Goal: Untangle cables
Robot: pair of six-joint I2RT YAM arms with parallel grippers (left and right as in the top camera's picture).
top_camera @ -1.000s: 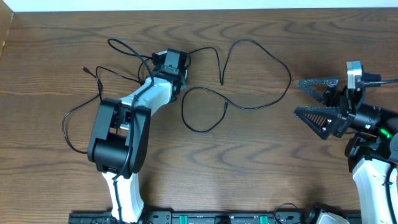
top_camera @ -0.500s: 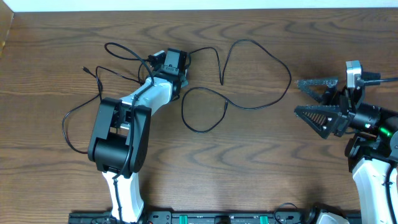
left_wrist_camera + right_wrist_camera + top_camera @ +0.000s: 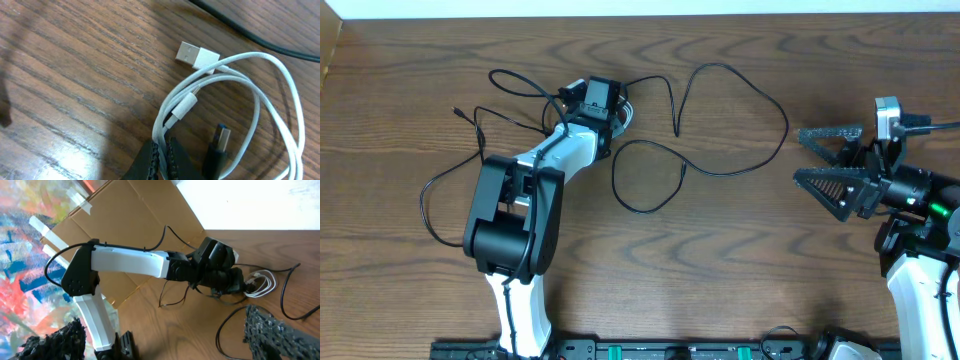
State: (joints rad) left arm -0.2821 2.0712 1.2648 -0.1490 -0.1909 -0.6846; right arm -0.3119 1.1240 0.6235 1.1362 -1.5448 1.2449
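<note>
A dark brown wooden desk (image 3: 740,270) with bold wavy grain fills the overhead view under even, soft light. A white wall (image 3: 260,200) runs along its far edge. At the far left corner a sheet of brown cardboard (image 3: 140,225) leans upright, strips of pale tape (image 3: 80,202) on it. Beside the cardboard is a brightly painted surface (image 3: 20,255) in red, blue and orange.
</note>
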